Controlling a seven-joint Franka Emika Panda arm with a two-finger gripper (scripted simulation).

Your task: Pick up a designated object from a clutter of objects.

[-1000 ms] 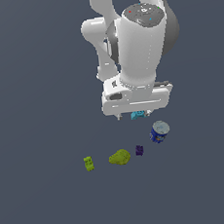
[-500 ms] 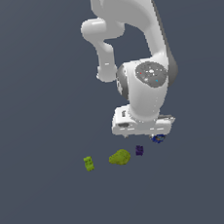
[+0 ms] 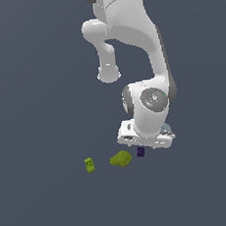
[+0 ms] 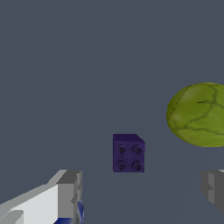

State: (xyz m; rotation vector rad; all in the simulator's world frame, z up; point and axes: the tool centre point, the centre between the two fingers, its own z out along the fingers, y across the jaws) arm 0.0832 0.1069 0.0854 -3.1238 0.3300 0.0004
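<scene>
Claw (image 4: 140, 192) is spread wide w/ nothing in it, low over the desk (image 3: 46, 211); the dark purple block (image 4: 128, 153) sits on the desk just ahead of the gap between the fingers (image 4: 70, 192), not touching either. Olive-green lump (image 4: 199, 114) lies off to one side of the claw, close to the block but apart; lime-green brick (image 3: 90, 165) is further off. Approx. halfway by my read: approach looks done, but lining up, closing and lifting are all still left.

In the exterior view the arm's wrist hides most of the blue can (image 3: 165, 127) and the fingertips. The wrist view's edge crops the olive-green lump (image 4: 199, 114) and both fingers (image 4: 70, 192).
</scene>
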